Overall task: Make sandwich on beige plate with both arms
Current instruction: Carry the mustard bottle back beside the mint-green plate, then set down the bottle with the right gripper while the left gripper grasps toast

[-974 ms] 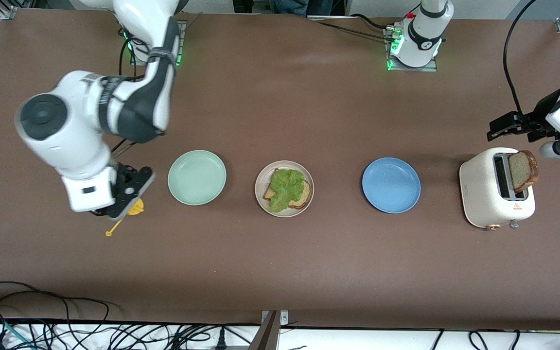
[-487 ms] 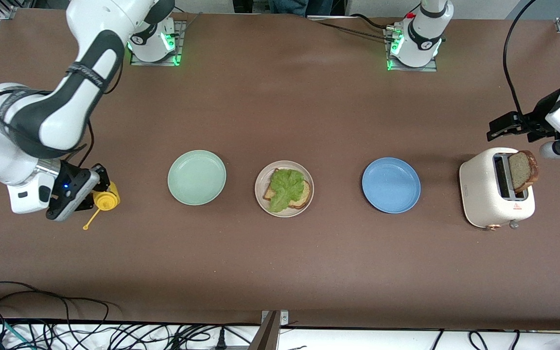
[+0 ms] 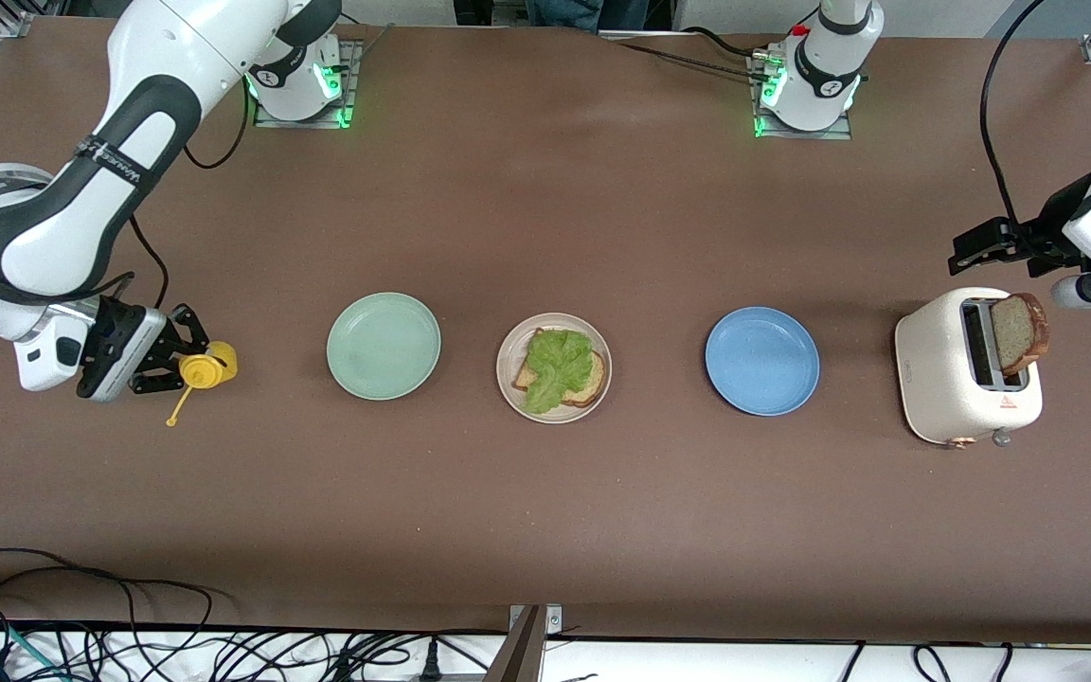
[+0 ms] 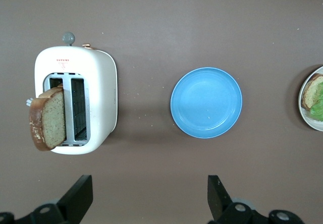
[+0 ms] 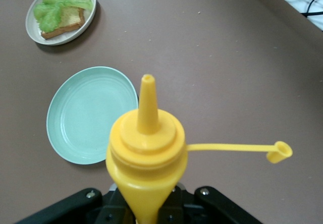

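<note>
Now the beige plate (image 3: pixel 554 367) lies in the middle of the table, and on it is one slice of brown bread (image 3: pixel 593 381) with a green lettuce leaf (image 3: pixel 557 367) on top. At its 9 o'clock in the front view stands the mint green plate (image 3: pixel 384 346), at its 3 o'clock the blue plate (image 3: pixel 761 361); both hold nothing. At 3 o'clock from the blue plate, a white toaster (image 3: pixel 967 367) holds a second bread slice (image 3: pixel 1020 332), which sticks up tilted from one slot. Small red writing on the toaster cannot be read. The right gripper (image 3: pixel 176 361) is at the right arm's end of the table, with jaws closed on a yellow squeeze bottle (image 5: pixel 145 153) whose cap (image 5: pixel 279 152) hangs open on its strap. The left gripper (image 4: pixel 149 199) hovers by the toaster with jaws wide apart and holds nothing. The beige plate is well apart from both grippers.
</note>
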Motion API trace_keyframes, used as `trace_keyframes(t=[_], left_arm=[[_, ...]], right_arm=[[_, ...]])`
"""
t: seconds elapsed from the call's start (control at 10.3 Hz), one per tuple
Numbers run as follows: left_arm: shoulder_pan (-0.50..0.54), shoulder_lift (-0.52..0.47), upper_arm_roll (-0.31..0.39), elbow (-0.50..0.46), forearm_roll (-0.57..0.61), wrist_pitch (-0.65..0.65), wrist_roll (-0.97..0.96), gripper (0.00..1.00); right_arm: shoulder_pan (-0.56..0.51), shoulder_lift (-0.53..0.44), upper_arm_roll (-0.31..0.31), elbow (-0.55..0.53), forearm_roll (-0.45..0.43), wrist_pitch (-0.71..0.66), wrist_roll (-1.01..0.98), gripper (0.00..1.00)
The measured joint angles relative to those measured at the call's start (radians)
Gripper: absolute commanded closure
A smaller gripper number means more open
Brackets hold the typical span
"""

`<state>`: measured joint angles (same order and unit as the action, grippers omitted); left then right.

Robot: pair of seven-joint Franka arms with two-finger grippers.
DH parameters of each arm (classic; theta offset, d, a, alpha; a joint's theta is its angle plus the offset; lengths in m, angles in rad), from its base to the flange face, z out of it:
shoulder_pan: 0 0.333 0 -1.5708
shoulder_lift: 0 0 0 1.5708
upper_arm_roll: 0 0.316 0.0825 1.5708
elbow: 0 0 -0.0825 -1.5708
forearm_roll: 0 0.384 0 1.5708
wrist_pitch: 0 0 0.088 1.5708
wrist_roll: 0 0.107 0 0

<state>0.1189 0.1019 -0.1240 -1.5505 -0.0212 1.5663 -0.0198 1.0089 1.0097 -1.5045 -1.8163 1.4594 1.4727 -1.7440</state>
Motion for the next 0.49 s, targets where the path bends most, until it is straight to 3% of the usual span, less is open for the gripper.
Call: trace_keyframes(t=[0.29, 0.49], left_arm=[[0.000, 0.000, 0.000, 0.000, 0.000, 0.000, 0.000, 0.00], [0.000, 0.000, 0.000, 0.000, 0.000, 0.000, 0.000, 0.00]], right_arm=[[-0.035, 0.000, 0.032, -0.094, 0.067, -0.031, -0.148, 1.00], [-0.145, 0.000, 0.125, -0.094, 0.121, -0.059, -0.296, 1.00]])
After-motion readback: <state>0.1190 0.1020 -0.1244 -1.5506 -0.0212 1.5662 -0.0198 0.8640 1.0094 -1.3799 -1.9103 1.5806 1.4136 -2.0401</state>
